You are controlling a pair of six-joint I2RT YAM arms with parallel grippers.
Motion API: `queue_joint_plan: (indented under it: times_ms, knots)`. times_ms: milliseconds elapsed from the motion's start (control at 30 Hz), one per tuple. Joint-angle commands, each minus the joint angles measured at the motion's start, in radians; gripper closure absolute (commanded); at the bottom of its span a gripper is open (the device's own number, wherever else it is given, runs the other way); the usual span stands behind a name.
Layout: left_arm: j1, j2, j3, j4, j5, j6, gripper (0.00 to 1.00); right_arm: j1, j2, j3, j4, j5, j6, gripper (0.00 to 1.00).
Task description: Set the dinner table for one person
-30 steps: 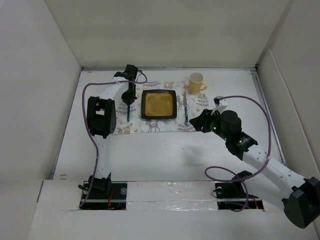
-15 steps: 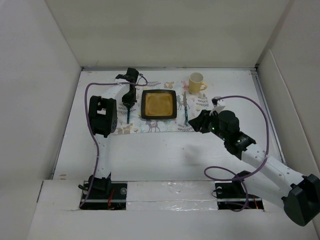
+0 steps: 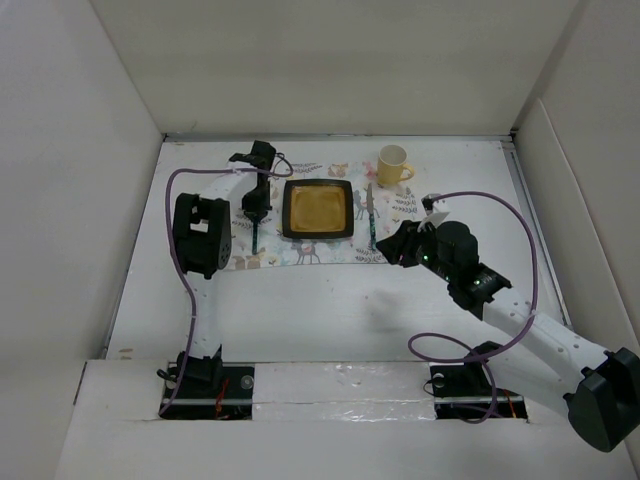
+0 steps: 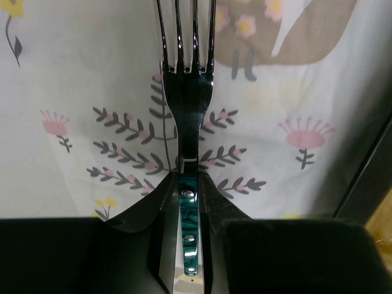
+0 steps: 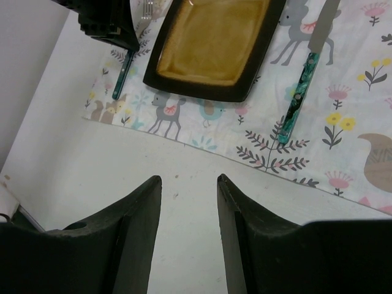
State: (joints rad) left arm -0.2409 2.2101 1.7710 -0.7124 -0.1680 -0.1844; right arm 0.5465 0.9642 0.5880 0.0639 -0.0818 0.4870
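Observation:
On the dinner table [image 3: 300,310] lies a white placemat [image 3: 330,252] printed with deer and leaves. A square black plate [image 3: 318,209] with a yellow inside sits on its middle. A teal-handled knife [image 3: 371,215] lies to the plate's right, and a yellow mug [image 3: 393,165] stands at the far right corner. My left gripper [image 4: 188,184] is shut on the teal handle of a fork [image 4: 187,116] over the placemat [image 4: 92,92], left of the plate. My right gripper [image 5: 188,180] hangs open and empty above bare table [image 5: 92,171], near the placemat's front edge.
Off-white panel walls [image 3: 90,200] close in the table on the left, back and right. In the right wrist view the plate [image 5: 214,43], knife [image 5: 300,101] and fork handle [image 5: 121,76] lie ahead of the fingers [image 5: 131,226]. Purple cables [image 3: 180,250] loop off both arms.
The left arm has shifted slightly, still holding the fork left of the plate. The right arm has hardly moved.

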Motion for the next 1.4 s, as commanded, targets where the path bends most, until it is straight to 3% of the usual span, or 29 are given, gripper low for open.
queue_joint_plan:
  times_ms: [0,333,433,467,567,733,1000,1067,1100,1133,1367]
  knots:
    - [0.000,-0.089,-0.044,-0.022,-0.002,-0.016,1.00,0.010,0.001,0.029,0.048,0.008,-0.022,0.53]
    - [0.000,-0.079,-0.085,0.017,0.015,-0.026,1.00,0.010,-0.004,0.029,0.045,0.005,-0.028,0.53]
    - [0.000,-0.095,-0.084,0.014,0.015,-0.036,0.66,0.010,-0.001,0.027,0.043,0.037,-0.031,0.53]
    - [0.000,-0.124,-0.084,0.019,0.001,-0.039,0.47,0.010,0.008,0.029,0.048,0.022,-0.033,0.52]
    - [0.000,-0.184,-0.091,0.039,-0.001,-0.049,0.01,0.019,0.016,0.033,0.047,0.000,-0.037,0.51]
    - [0.000,-0.351,-0.077,0.068,-0.044,-0.079,0.01,0.020,0.036,0.039,0.048,0.005,-0.041,0.50]
    - [-0.011,-0.836,-0.306,0.261,-0.044,-0.124,0.01,0.081,-0.007,0.039,0.044,0.076,-0.062,0.50]
    - [-0.023,-0.926,-0.397,0.312,-0.018,-0.142,0.01,0.096,-0.048,0.058,0.033,0.076,-0.070,0.50]
    - [-0.023,-1.058,-0.460,0.333,-0.013,-0.167,0.01,0.124,-0.094,0.085,-0.020,0.120,-0.076,0.50]
    - [-0.023,-1.060,-0.461,0.344,-0.013,-0.174,0.01,0.124,-0.094,0.085,-0.021,0.120,-0.076,0.50]
    - [-0.023,-1.501,-0.744,0.438,-0.080,-0.187,0.01,0.168,-0.448,0.211,-0.199,0.296,-0.071,0.51]
